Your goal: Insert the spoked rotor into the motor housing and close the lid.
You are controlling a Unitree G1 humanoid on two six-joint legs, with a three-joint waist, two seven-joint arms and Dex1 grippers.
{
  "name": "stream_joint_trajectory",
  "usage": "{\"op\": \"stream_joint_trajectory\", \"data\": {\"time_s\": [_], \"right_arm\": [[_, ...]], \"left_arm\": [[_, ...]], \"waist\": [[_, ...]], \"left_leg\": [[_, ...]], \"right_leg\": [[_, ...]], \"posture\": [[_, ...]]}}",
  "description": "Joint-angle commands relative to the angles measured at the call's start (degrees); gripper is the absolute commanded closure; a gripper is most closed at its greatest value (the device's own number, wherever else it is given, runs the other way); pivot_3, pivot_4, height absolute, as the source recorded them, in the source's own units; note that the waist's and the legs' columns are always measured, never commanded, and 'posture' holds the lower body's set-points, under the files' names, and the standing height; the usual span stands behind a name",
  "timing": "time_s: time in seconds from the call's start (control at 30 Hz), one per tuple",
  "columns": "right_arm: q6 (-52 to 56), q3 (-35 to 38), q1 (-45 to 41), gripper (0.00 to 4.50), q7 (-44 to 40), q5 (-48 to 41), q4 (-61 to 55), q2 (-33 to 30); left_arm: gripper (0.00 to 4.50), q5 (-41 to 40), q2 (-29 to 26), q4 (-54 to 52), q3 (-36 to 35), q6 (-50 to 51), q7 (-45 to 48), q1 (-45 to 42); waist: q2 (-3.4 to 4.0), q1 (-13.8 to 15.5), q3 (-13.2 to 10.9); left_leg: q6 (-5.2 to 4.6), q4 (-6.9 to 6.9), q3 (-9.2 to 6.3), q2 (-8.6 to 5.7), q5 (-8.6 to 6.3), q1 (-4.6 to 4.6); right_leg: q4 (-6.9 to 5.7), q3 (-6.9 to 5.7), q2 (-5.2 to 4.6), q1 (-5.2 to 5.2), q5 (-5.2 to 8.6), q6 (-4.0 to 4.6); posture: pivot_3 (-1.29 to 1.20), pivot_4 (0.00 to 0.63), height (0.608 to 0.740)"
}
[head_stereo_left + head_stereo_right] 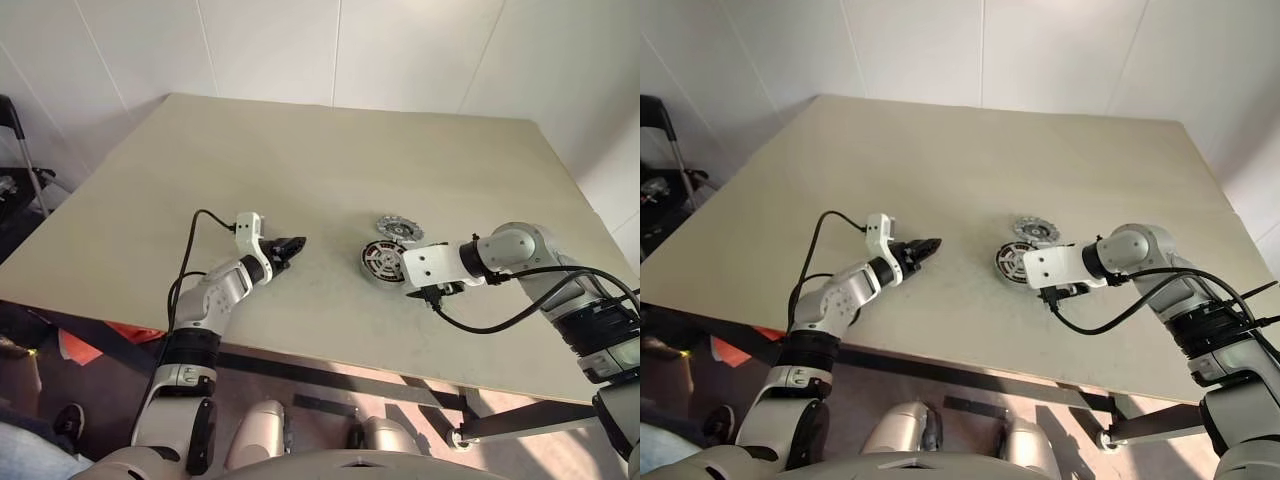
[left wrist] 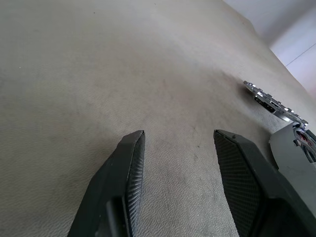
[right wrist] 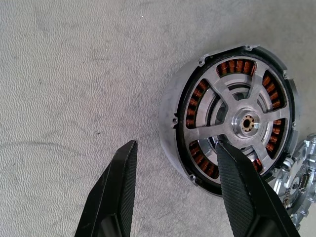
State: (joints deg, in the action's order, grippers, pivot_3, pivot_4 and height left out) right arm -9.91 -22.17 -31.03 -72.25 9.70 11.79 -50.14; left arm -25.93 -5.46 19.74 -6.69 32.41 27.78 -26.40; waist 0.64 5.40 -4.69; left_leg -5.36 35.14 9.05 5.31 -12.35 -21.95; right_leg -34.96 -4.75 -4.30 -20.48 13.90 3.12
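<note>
We see the spoked rotor [image 3: 236, 120] already seated inside the motor housing [image 3: 174, 114], right of centre in the head views. Our right gripper [image 3: 174, 165] hovers just over its near edge, jaws apart and empty. The lid [image 1: 399, 230] lies just beyond the housing, touching or nearly so. Our left gripper [image 2: 180, 140] waits centre-left, half open, holding nothing. We judge closing comes next: take the lid by its rim and set it squarely on top.

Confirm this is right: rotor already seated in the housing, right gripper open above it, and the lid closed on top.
Not quite. The lid is not on; it lies on the table beside the motor housing, as the right wrist view shows. The spoked rotor is seated, and the right gripper is open.
</note>
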Motion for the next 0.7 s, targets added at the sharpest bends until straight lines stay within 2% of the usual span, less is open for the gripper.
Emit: {"op": "stream_joint_trajectory", "data": {"time_s": [0.03,0.17,0.27,0.37,0.67,0.7], "right_arm": [[-2.1,-0.6,0.3,1.68,-0.7,1.8,1.2,-0.5],[-2.5,0.0,0.9,1.68,-1.8,1.4,0.3,-1.0],[-4.1,-0.2,1.0,2.3,-1.8,2.4,0.4,-1.7],[-4.8,-0.3,1.3,3.3,-1.6,3.1,-0.1,-1.6],[-6.0,-0.7,-0.1,3.3,1.9,7.5,2.5,0.5],[-5.7,-0.6,-0.1,3.45,1.9,7.4,2.7,0.7]], "left_arm": [[2.13,-0.5,-0.1,-2.2,-0.5,-0.1,-0.1,-0.3],[2.13,-0.5,0.0,-2.1,-0.5,-0.1,-0.2,-0.3],[2.13,-0.2,0.2,-1.3,-0.4,-0.4,-0.2,-0.8],[2.13,-0.1,0.3,-0.9,-0.3,-0.4,-0.2,-1.1],[2.13,0.0,0.3,-0.2,-0.2,-0.6,-0.1,-1.6],[2.13,0.1,0.3,-0.2,-0.2,-0.6,-0.2,-1.5]], "waist": [[0.0,0.0,0.0],[0.0,0.1,0.0],[-0.02,0.1,0.0],[-0.01,0.1,0.0],[-0.03,0.0,0.0],[-0.05,-0.1,0.0]], "left_leg": [[0.01,0.01,0.0,0.0,-0.01,0.05],[0.05,0.01,0.0,0.0,-0.04,0.22],[0.05,0.01,0.0,0.0,-0.05,0.24],[0.03,0.01,0.0,0.0,-0.04,0.24],[0.09,0.02,0.0,0.0,-0.09,0.38],[0.1,0.02,0.0,0.0,-0.09,0.45]], "right_leg": [[0.0,0.0,0.0,0.05,0.0,0.0],[0.03,0.0,0.0,0.24,0.0,0.0],[0.04,0.0,0.0,0.26,0.0,0.0],[0.03,0.0,0.0,0.26,0.0,0.0],[0.03,-0.01,0.0,0.39,0.0,0.0],[0.03,0.0,0.0,0.46,0.0,0.0]], "posture": [[0.0,0.0,0.74],[0.0,0.0,0.74],[0.0,0.0,0.74],[0.0,0.0,0.74],[0.0,0.0,0.74],[0.0,0.0,0.74]]}}
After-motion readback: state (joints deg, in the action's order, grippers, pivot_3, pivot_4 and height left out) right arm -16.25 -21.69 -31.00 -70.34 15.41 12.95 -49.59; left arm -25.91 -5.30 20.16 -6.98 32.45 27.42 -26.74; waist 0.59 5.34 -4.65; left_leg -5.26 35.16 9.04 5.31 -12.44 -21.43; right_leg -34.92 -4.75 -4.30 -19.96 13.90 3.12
